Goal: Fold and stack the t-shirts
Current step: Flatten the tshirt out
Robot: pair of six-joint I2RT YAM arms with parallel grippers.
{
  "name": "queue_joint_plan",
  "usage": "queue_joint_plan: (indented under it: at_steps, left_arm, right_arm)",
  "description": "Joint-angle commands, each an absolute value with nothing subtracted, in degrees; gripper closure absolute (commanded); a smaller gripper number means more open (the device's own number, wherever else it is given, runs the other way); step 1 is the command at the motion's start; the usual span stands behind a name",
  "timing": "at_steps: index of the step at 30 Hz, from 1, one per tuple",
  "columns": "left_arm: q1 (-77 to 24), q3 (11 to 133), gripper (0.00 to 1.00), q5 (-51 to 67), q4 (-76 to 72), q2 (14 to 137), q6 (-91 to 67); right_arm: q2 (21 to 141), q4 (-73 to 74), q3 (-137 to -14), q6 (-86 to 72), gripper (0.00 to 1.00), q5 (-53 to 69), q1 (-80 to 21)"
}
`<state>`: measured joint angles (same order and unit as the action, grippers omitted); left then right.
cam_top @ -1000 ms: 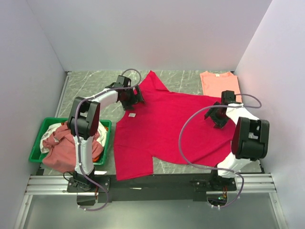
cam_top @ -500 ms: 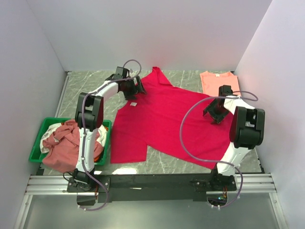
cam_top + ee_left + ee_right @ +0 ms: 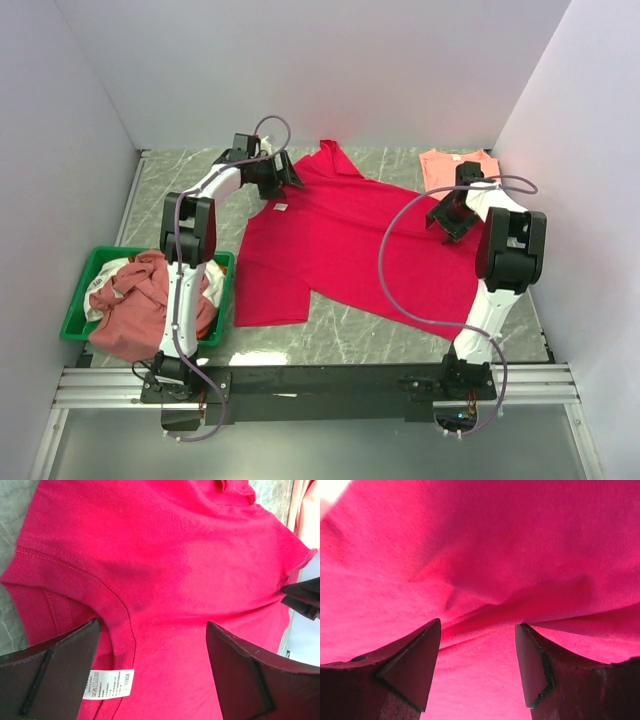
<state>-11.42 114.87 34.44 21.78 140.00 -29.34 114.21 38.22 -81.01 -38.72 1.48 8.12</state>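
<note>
A crimson-red t-shirt lies spread on the table, collar toward the back left, its white label showing. My left gripper is open over the shirt's back-left shoulder. In the left wrist view its fingers stand wide apart over the seam and label. My right gripper is at the shirt's right edge. In the right wrist view it is open, with a raised ridge of red cloth lying between the tips. A salmon-pink t-shirt lies folded at the back right.
A green tray at the front left holds a heap of dusty-rose and white shirts. White walls close in the table at the left, back and right. The marble tabletop shows at the back left and along the front.
Both arms have reached toward the back wall, and the red shirt has slid with them away from the front edge. Its lower hem now lies farther from the arm bases.
</note>
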Motion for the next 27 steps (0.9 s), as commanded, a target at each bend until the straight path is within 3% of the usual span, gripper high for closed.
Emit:
queue_joint_plan:
  at_steps: [1, 10, 19, 27]
  left_arm:
    - [-10.55, 115.58, 0.07, 34.81, 21.71, 137.82, -26.98]
    - [-10.63, 111.55, 0.07, 30.85, 22.76, 129.12, -26.37]
    - [-12.39, 101.87, 0.07, 26.55, 23.45, 124.02, -23.82]
    - [-14.68, 100.55, 0.08, 21.10, 29.44, 126.29, -22.76]
  right_arm:
    - [114.17, 39.64, -85.34, -39.02, 0.33, -0.18, 7.47]
    - [108.91, 41.57, -88.42, -38.58, 0.32, -0.18, 4.66]
    - [104.94, 37.54, -77.98, -40.25, 0.32, 3.07, 1.32]
    - [105.03, 34.10, -73.48, -40.87, 0.32, 4.13, 1.32]
